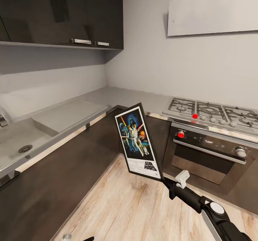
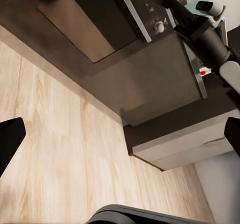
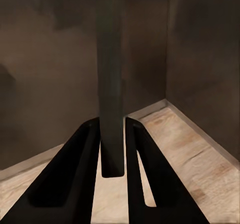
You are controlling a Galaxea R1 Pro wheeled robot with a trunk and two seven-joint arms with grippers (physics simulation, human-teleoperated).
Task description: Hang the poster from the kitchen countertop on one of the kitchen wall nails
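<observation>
The right gripper's (image 3: pixel 114 149) fingers (image 3: pixel 70 174) squeeze the poster's (image 1: pixel 138 142) bottom edge; the left fingers (image 2: pixel 9 141) are spread wide

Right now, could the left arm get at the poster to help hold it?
Probably yes. The poster stands upright, clamped by the right gripper at its lower corner, over open floor. The left gripper is open, empty, low nearby, with nothing between.

The small print under the framed Star Wars poster (image 1: pixel 139 142) was unreadable; the steel sink (image 1: pixel 14 146) was cropped at the frame's edge.
</observation>
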